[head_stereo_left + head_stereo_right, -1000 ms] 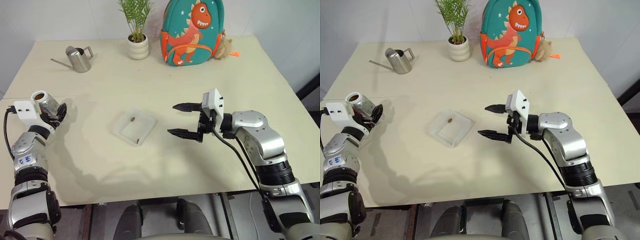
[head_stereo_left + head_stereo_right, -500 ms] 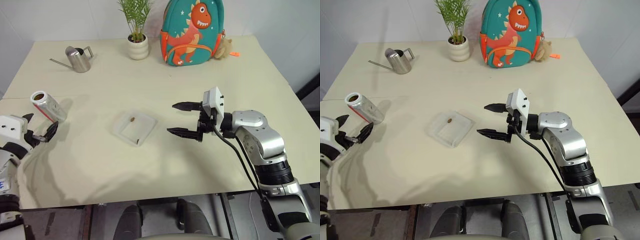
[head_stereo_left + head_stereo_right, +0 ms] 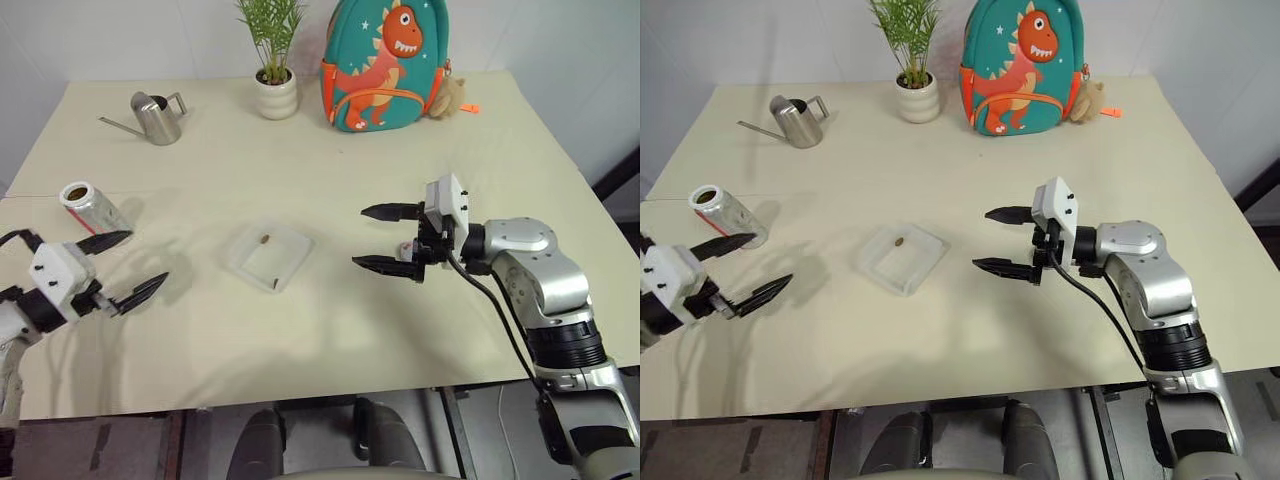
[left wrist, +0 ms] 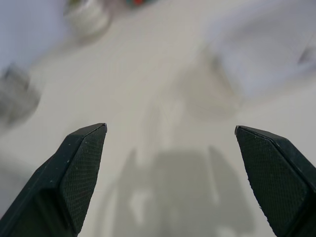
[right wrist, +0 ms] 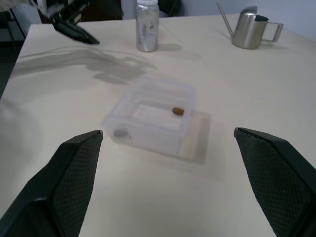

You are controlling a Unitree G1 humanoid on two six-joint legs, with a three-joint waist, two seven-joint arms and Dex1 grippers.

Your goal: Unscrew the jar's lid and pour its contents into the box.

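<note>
open jar (image 3: 88,208) upright near table's left edge (image 3: 20,160), fingers apart

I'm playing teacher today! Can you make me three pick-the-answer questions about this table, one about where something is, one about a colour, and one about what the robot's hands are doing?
1. Where is the jar?
A. in the box
B. on the table, at the robot's left
C. in the right gripper

2. What colour is the backpack, mostly?
A. teal
B. yellow
C. black

3. How are the grippers?
A. both shut
B. both open, empty
C. left one holds the jar

Answers:
1 B, it stands left of the box.
2 A, teal with an orange dinosaur.
3 B, left gripper and right gripper are spread wide, holding nothing.
</note>
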